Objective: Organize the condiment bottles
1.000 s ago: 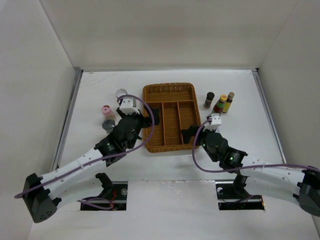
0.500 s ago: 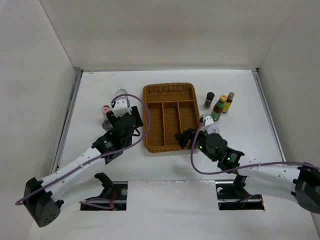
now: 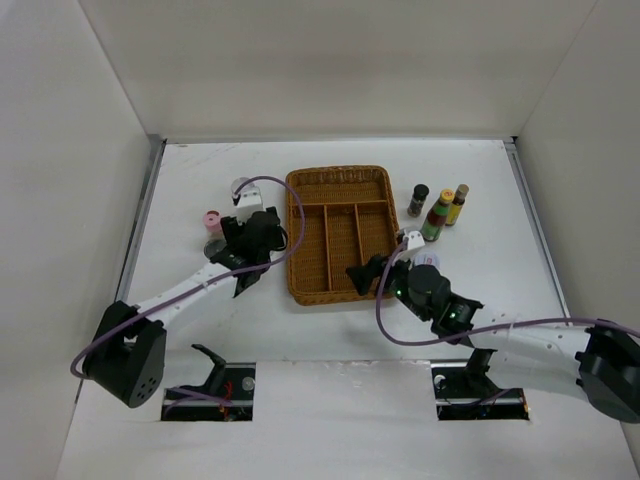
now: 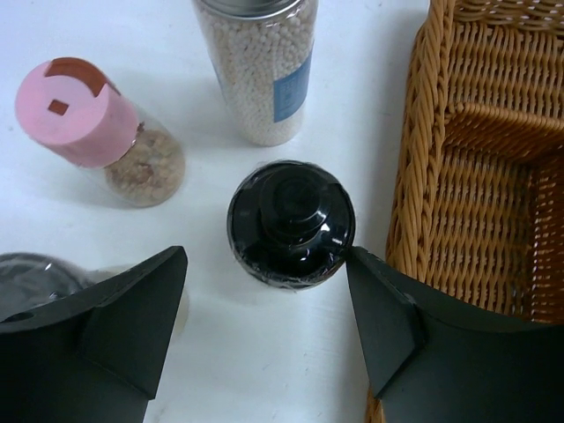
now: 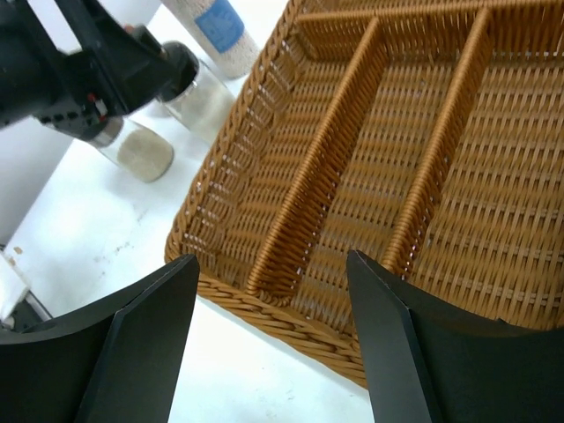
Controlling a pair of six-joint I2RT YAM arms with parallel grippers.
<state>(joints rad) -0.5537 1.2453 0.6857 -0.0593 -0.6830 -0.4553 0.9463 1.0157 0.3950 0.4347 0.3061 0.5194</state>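
Note:
In the left wrist view a black-capped bottle (image 4: 291,220) stands just ahead of my open left gripper (image 4: 264,269), its cap next to the right fingertip (image 4: 363,264) and not clamped. A pink-capped bottle (image 4: 88,123), a silver-capped bottle of white beads (image 4: 260,70) and a dark grey cap (image 4: 35,273), half hidden by my left finger, stand around it. From above, my left gripper (image 3: 250,235) hides the black bottle. Three more bottles (image 3: 439,212) stand right of the tray. My right gripper (image 5: 273,264) (image 3: 368,272) hangs open and empty over the tray's near right corner.
The brown wicker divided tray (image 3: 337,172) sits mid-table, and none of its compartments that show holds anything. Its left wall (image 4: 414,159) is close beside my left gripper's right finger. The white enclosure walls ring the table.
My left gripper has pulled off the tray's left edge to the bottle cluster, and its jaws have narrowed. My right gripper has slid left along the tray's near edge.

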